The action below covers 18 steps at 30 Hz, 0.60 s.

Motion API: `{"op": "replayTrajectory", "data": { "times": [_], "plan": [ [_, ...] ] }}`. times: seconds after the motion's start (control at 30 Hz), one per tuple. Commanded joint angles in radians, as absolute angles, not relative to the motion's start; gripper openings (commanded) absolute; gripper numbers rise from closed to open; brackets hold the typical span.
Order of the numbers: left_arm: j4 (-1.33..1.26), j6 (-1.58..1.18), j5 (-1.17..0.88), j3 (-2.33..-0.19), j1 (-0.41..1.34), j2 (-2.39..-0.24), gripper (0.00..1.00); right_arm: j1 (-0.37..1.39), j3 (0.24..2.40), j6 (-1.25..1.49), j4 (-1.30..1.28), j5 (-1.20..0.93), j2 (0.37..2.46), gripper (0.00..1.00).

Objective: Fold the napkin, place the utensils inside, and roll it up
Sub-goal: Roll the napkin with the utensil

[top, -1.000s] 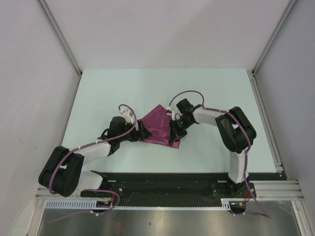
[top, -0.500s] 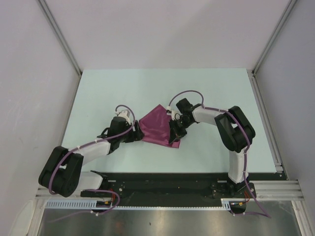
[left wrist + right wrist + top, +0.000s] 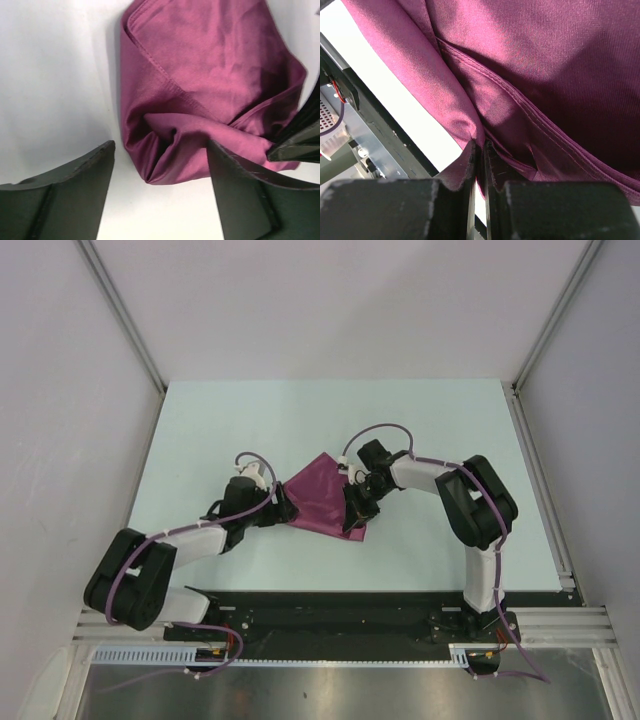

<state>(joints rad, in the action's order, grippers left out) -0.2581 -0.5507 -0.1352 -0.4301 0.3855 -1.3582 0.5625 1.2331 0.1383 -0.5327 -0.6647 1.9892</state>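
The limp, light napkin point(image 3: 322, 502) is pinched at its hem by the right gripper point(image 3: 480, 150) — its bunched end, straddled by the released left gripper point(image 3: 160, 152), is judged graspable.

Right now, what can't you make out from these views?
- Utensils: in no view; possibly under the napkin folds, cannot tell.
- Napkin's whole outline: wrist views crop it; top view too small.
- How much napkin the right gripper pinches: hidden between its fingers, right wrist view.
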Motion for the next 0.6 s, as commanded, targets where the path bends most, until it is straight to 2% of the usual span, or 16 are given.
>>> {"op": "replayTrajectory", "data": {
  "times": [0.0, 0.13, 0.43, 0.57],
  "plan": [
    [-0.29, -0.591, -0.209, -0.373, 0.361, -1.344, 0.83, 0.565, 1.239, 0.109, -0.58, -0.601, 2.029, 0.07],
    [-0.281, -0.589, -0.219, -0.37, 0.333, -1.357, 0.85, 0.566, 1.241, 0.107, -0.58, -0.603, 2.031, 0.07],
    [-0.337, -0.594, -0.259, -0.36, 0.291, -1.411, 0.77, 0.569, 1.247, 0.104, -0.583, -0.609, 2.042, 0.07],
    [-0.394, -0.592, -0.287, -0.359, 0.291, -1.431, 0.7, 0.571, 1.249, 0.104, -0.586, -0.607, 2.042, 0.07]
  ]
}}
